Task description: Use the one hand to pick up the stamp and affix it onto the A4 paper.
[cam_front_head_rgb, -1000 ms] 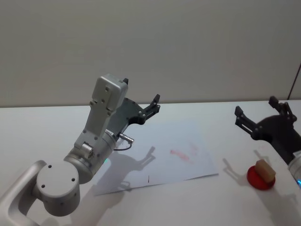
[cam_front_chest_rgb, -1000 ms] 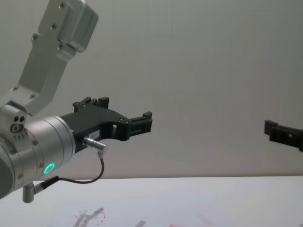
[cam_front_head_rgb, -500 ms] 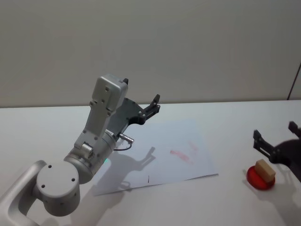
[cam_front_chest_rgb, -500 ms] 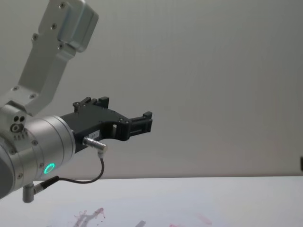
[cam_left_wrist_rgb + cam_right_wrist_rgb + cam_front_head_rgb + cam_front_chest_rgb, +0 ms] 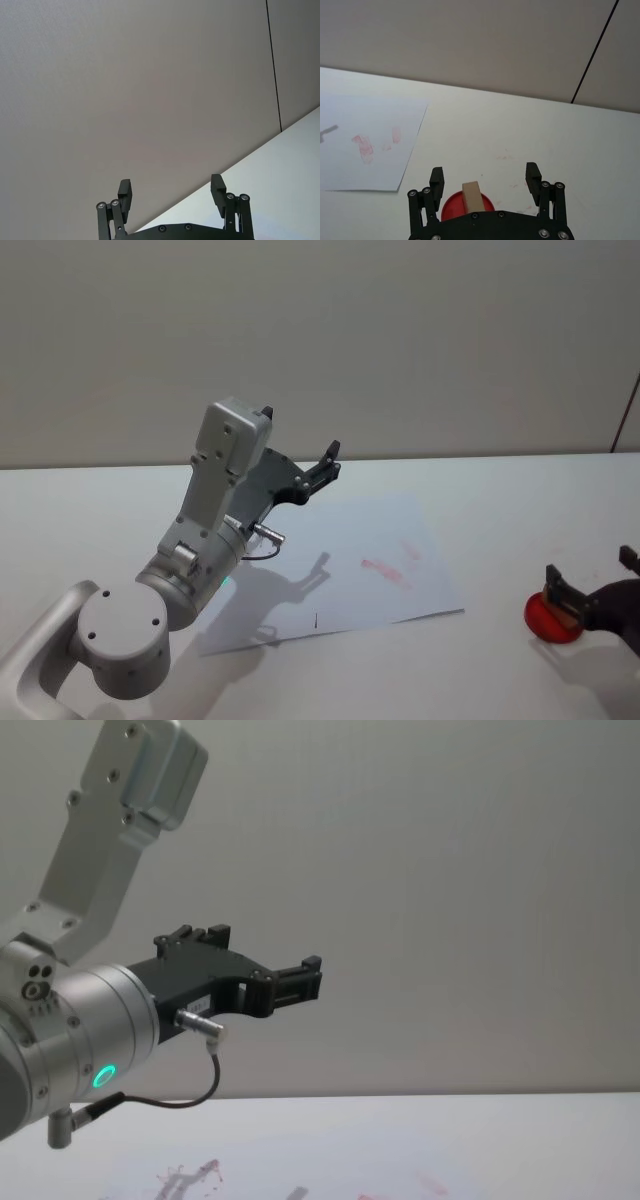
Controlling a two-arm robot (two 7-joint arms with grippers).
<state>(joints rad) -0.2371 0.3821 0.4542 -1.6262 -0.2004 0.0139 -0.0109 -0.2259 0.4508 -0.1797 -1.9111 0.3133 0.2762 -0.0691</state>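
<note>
The stamp (image 5: 472,196), a small tan block, stands upright on a red ink pad (image 5: 454,208) at the lower centre of the right wrist view and in the lower right corner of the head view. It rests on the pad, not lifted. The right gripper (image 5: 485,175) is still above it, jaws spread wide, so no grasp yet. The A4 paper (image 5: 390,540) lies flat on the white table (image 5: 500,490) in the middle of the head view, well apart from the pad, to its left in frame. Faint red marks (image 5: 385,568) show on the paper's right half. The left gripper (image 5: 322,465) is parked, raised above the paper's upper left part, jaws spread, empty. Progress judgement: early — the approach is still under way. Closing on the stamp, lifting it, carrying it to the paper and pressing down are all left. Whether the red marks came from this stamp cannot be told.
</note>
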